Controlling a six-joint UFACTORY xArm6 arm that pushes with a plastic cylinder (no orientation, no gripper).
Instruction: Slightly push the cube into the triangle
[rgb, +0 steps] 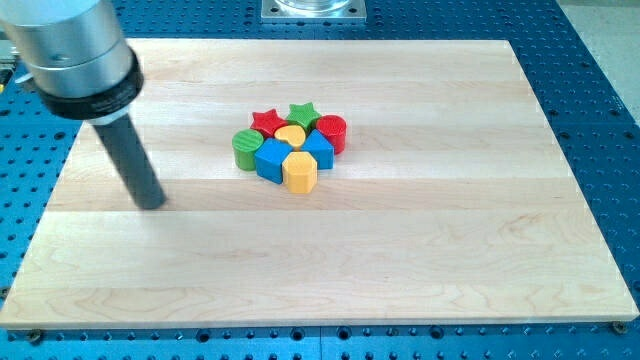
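Note:
A tight cluster of blocks sits a little above the board's middle. The blue cube (270, 159) is at the cluster's lower left. A second blue block (320, 150), which may be the triangle, lies to its right, with a yellow hexagon (299, 171) between and below them. My tip (151, 204) rests on the board far to the view's left of the cluster, touching no block.
Also in the cluster: a green cylinder (246, 148) at the left, a red star (266, 121), a green star (302, 113), a yellow heart-like block (290, 134) and a red cylinder (332, 131). The wooden board (450, 250) lies on a blue perforated table.

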